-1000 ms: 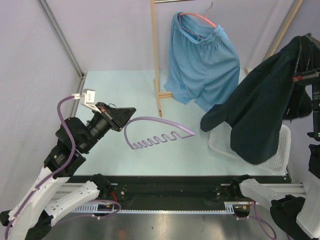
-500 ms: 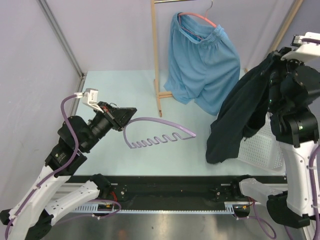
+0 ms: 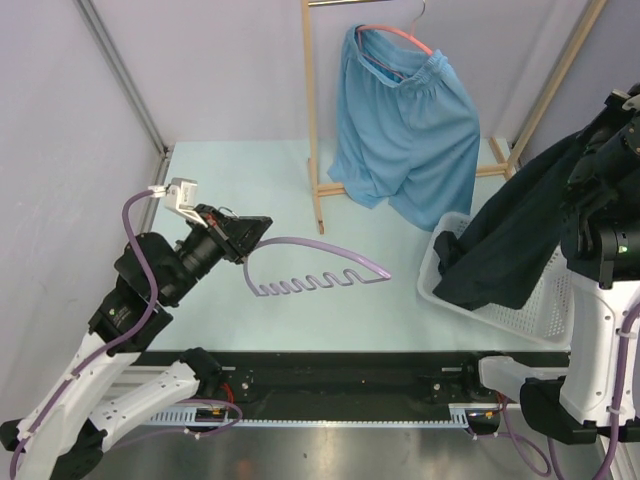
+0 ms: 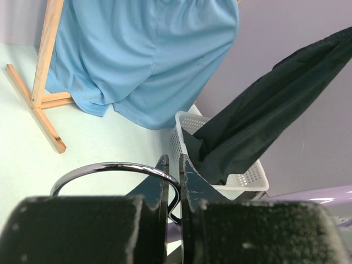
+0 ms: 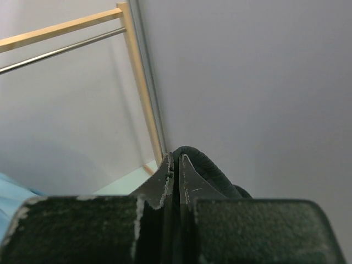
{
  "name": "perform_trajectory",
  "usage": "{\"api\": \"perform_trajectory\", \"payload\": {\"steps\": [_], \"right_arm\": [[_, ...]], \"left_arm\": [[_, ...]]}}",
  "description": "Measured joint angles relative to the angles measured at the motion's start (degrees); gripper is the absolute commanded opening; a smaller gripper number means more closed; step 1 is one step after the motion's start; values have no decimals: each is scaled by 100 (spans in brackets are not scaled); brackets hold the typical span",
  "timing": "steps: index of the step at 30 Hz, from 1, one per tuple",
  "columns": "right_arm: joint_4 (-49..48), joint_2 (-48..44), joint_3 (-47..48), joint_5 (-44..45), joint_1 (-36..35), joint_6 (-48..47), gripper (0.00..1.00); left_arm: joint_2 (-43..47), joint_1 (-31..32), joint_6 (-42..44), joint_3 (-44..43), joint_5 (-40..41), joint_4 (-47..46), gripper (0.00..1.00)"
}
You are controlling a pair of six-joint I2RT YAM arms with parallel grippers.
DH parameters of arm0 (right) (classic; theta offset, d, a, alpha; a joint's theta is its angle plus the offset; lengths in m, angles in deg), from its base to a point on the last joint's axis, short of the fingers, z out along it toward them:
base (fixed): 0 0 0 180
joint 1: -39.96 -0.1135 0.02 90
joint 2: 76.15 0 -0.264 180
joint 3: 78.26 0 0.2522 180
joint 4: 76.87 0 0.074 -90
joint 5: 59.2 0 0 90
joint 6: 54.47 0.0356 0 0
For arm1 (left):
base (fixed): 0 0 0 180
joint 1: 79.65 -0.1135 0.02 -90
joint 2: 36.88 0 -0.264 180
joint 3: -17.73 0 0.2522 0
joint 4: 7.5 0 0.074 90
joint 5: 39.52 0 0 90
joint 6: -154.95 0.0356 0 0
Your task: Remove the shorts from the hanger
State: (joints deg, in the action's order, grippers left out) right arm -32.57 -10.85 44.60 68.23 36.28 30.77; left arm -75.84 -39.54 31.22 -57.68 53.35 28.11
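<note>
the left end effector (image 3: 250, 235) is pressed together on the metal hook of a bare purple hanger (image 3: 320, 268), held over the table (image 3: 250, 170). behind it, on the wooden rack (image 3: 313, 120), the light blue shorts (image 3: 405, 120) hang from a pink hanger (image 3: 395, 36), their waistband gathered over it. they look light, limp and a little slick; i'd pinch the elastic waist near one end of the hanger, where the fabric is thickest, and slide it off sideways. at right, the right end effector (image 5: 176, 164) pinches the black shorts (image 3: 510, 242), whose lower end drapes into the white basket (image 3: 548, 305).
</note>
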Motion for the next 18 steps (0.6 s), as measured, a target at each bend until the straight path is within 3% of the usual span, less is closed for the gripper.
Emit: {"api": "perform_trajectory", "payload": {"steps": [7,18], "right_arm": [[240,-87,-313,20,155,133,0],[1252,-1423,-3547,-1292,173,2339,0]], "left_arm": [[-15,0,83,0,-2,24,0],[-328,0,258,-7,-74,50,0]]}}
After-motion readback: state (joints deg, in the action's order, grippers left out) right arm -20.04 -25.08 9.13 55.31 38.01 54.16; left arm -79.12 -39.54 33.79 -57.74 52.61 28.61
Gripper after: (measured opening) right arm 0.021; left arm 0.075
